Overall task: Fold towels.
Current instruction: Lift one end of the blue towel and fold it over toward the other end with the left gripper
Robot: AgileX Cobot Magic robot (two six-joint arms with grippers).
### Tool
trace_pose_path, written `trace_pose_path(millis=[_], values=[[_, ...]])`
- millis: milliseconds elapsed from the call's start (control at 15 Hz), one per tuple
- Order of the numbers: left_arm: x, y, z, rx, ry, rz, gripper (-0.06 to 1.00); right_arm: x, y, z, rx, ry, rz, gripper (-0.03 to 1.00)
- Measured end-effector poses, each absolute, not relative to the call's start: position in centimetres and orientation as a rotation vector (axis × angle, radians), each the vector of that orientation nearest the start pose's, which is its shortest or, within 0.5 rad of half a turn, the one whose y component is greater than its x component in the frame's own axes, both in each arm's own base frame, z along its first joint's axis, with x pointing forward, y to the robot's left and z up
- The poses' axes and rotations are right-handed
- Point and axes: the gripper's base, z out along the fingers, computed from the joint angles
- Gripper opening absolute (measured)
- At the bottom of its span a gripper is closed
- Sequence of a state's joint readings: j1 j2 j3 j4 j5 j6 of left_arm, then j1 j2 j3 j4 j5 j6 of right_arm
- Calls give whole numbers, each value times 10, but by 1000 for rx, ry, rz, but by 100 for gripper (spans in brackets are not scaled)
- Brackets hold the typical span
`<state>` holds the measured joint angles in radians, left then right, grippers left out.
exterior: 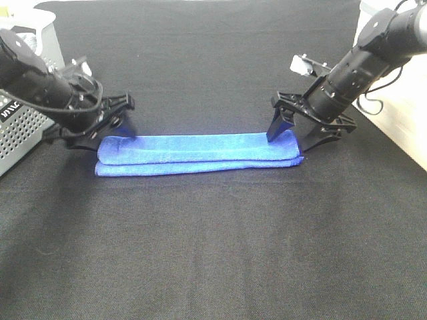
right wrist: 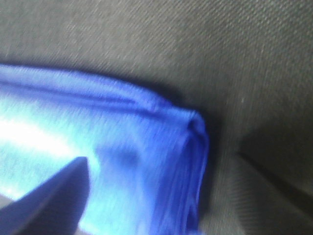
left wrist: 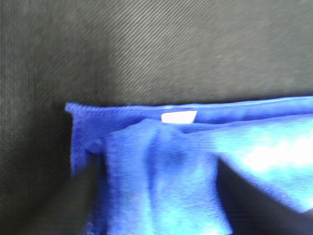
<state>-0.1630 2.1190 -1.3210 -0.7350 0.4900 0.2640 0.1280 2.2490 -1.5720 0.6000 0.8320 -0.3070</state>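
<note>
Where the towel lies: the towel is a long narrow strip, already folded in layers, flat on the black table cover between the two arms; its near edge is slightly stepped
Left gripper: the left gripper sits low at the strip's left end, jaws spread and pinching nothing; in the wrist view the end bunches up between two blurred dark fingers, with the white tag just beyond
Right gripper: the right gripper is spread wide and empty; one finger touches the top of the towel near its right end, the other is down past the end over bare cover
Handling: likely light, soft and limp; it should sag when lifted, and the layers may slide over one another
Where to hold: probably the two short ends, pinching every layer at once, close to the folded edge
Risk: catching only the top layer could peel the fold open
</note>
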Motion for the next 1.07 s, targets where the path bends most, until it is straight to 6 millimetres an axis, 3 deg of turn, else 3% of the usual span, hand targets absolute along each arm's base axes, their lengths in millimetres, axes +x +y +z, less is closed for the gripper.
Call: trace_pose_path(millis=[133, 333, 733, 933, 1067], values=[[414, -96, 121, -211, 2707, -578, 79, 437, 93, 132, -103, 2880, 639, 77], [413, -92, 119, -234, 2728, -528, 80, 435, 89, 141, -125, 2887, 571, 77], [414, -91, 100, -305, 2757, -515, 80, 435, 86, 141, -133, 2892, 513, 77], [416, -92, 95, -323, 2749, -533, 69, 435, 86, 141, -132, 2889, 512, 77], [417, -92, 92, -342, 2747, -538, 51, 435, 86, 141, -132, 2889, 512, 77]])
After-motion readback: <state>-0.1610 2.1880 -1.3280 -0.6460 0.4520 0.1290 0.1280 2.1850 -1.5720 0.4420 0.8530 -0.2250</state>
